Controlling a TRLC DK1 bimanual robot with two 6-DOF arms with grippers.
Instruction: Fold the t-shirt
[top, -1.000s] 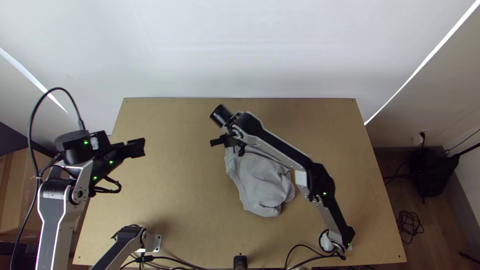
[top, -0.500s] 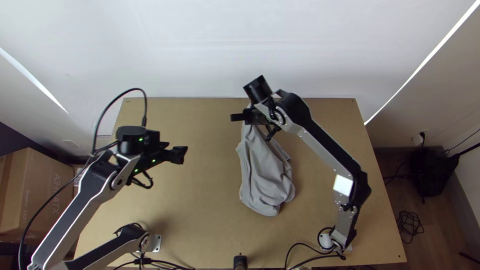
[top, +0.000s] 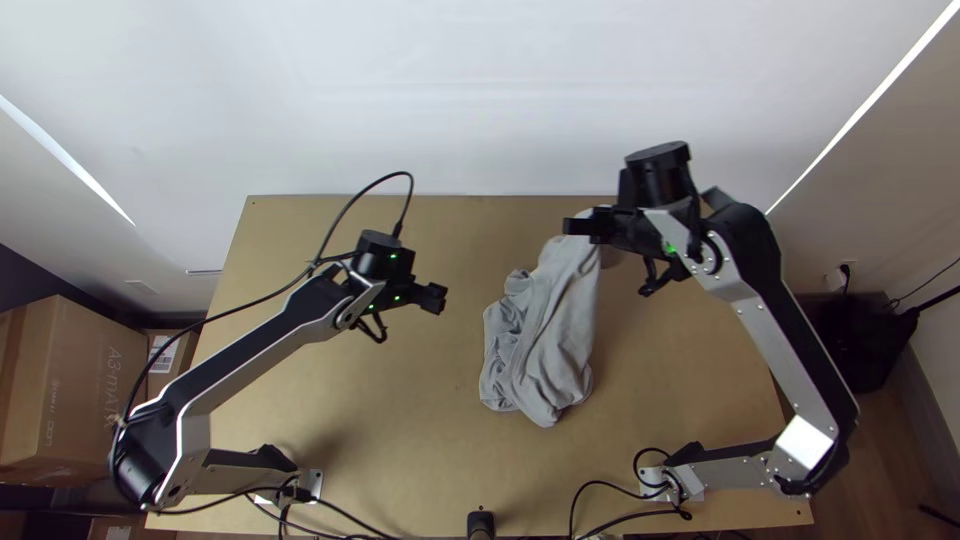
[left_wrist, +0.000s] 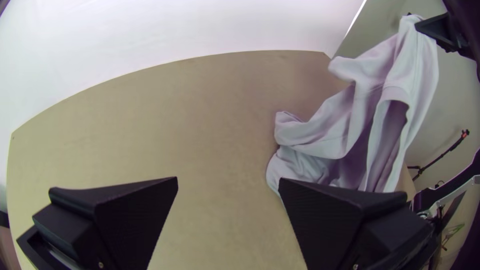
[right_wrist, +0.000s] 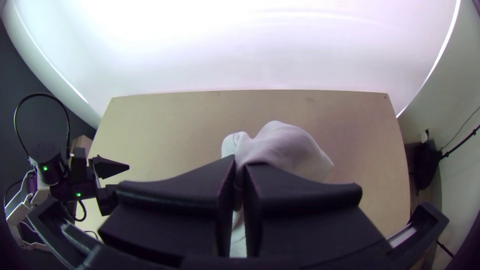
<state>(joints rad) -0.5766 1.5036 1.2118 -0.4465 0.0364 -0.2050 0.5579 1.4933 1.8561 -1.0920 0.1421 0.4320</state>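
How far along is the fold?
Early, it seems. Done: the right end effector has a grip on the shirt. In hand: a raised part of it, the rest bunched on the table. Left: likely spreading and every fold, since no neat one shows; the left end effector is open, holding nothing.

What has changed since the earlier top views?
The right gripper has swung rightward, drawing the shirt along by its raised end; the open left gripper has moved right, toward it. Unchanged: the right gripper's hold, and the shirt's near end on the table.

T-shirt (top: 555, 330) partly behind right fingers (top: 579, 226).
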